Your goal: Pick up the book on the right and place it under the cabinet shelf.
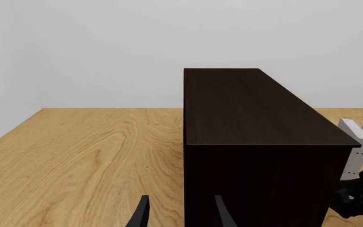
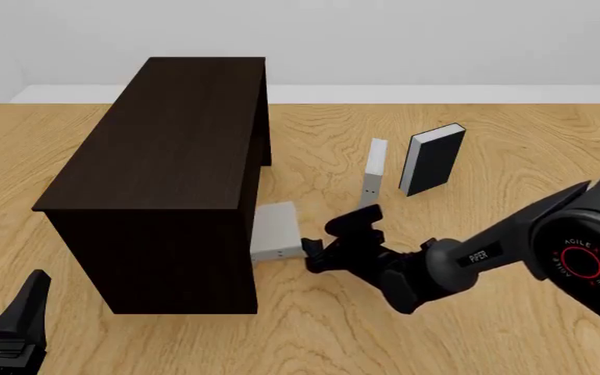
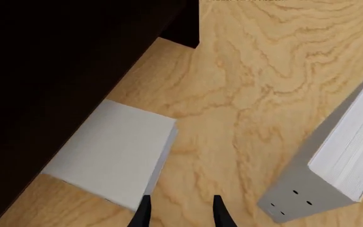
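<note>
We judge the book [image 3: 115, 151] stiff, light and smooth, best pinched at its exposed edge; our right end effector [image 3: 180, 210] is parted, empty.

Your wooden bench [image 2: 508, 328], dark cabinet shelf [image 2: 165, 156] standing on it, grey book [image 2: 276, 230] flat beside its base, slim grey-and-white book [image 2: 374, 173] upright, black-covered book [image 2: 431, 159] upright.

Front view: high, looking forward and down over the cabinet shelf [image 2: 165, 148].
Left wrist view: low, near the cabinet's end.
Right wrist view: close above the cabinet's base.
Shared: the cabinet, in all three.
</note>
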Controlling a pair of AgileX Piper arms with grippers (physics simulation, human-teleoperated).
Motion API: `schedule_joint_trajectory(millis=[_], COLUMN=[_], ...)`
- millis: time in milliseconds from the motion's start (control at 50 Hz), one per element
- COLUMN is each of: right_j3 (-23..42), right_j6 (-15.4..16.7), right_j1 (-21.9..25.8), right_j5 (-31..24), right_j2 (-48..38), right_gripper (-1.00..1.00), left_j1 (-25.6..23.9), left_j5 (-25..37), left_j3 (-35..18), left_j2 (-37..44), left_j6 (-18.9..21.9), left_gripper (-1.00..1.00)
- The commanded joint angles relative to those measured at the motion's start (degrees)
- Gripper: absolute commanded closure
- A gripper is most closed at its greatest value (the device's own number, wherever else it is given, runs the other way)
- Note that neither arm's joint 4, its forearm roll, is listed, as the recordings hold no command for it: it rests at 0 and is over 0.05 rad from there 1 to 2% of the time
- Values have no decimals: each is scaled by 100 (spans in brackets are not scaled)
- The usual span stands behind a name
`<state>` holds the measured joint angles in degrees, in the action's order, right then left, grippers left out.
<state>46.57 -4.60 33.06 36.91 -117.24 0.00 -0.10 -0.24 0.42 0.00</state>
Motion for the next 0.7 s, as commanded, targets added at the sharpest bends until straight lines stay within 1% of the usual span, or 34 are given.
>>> schedule_joint_trajectory(millis=[20,260,700], right_j3=[136,218,567], right_j6=[-106,-126,-160], right_j1=[138,204,350], right_j5=[-51,-90,-270], right_j2=[-4,-27,-170], right_gripper=[-100,-100,-100], left_j1=[0,0,0], left_j5=[0,0,0], left_j3=[0,0,0], left_j2=[0,0,0], left_j6=[0,0,0], left_gripper=[-100,-100,-100])
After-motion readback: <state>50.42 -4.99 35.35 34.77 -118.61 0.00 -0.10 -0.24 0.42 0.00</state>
